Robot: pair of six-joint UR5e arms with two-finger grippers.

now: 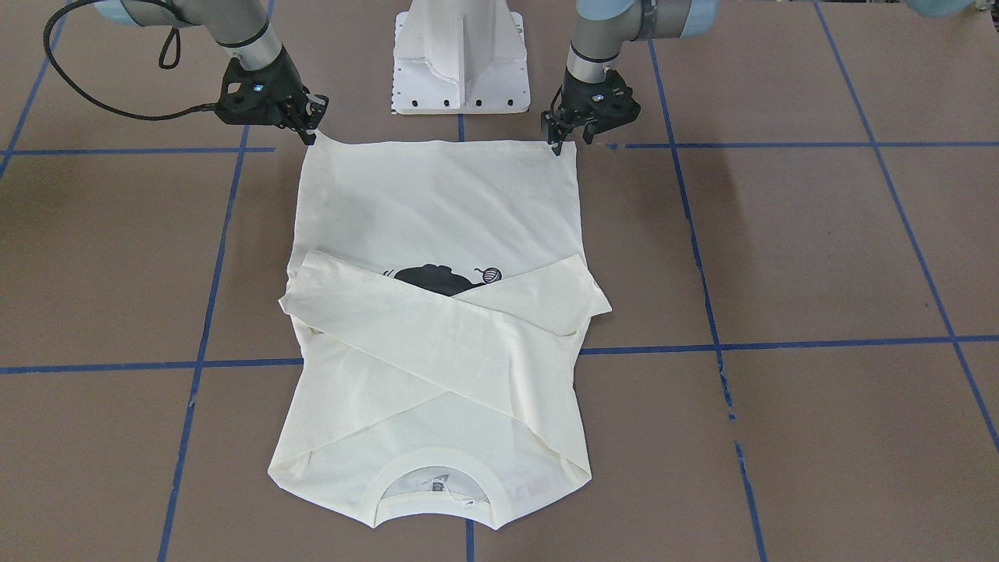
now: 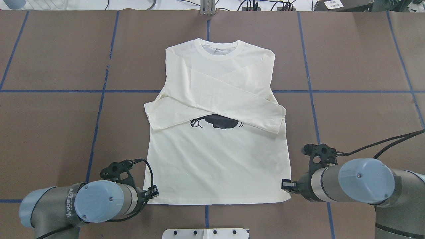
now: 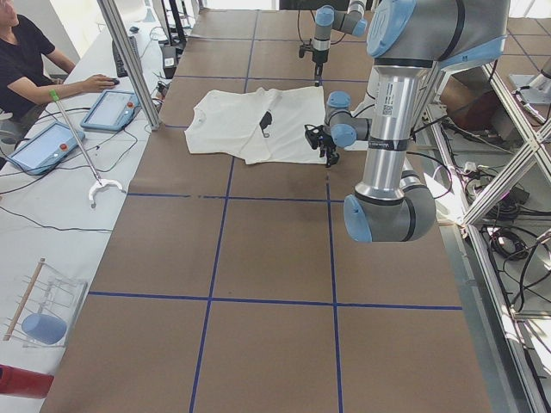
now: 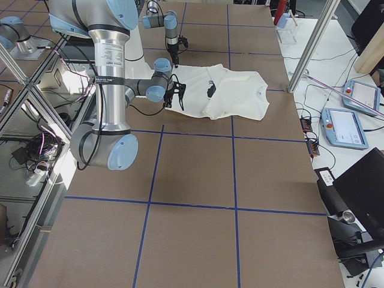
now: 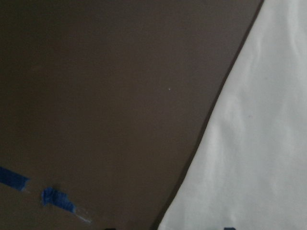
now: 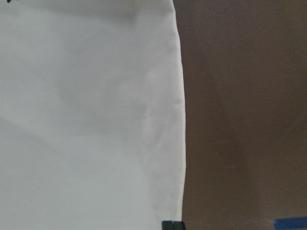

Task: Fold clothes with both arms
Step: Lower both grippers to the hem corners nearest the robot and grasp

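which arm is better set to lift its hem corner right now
Right. The right hand looks pinched shut on the T-shirt hem corner, which peaks up to it. The left hand sits at its corner, fingers seemingly apart.

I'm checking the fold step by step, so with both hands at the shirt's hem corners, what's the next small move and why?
Probably close the left hand on its hem corner. It looks open over the edge of the T-shirt, while the right hand appears pinched on the other corner. The sleeves are crossed, so lifting the hem likely follows.
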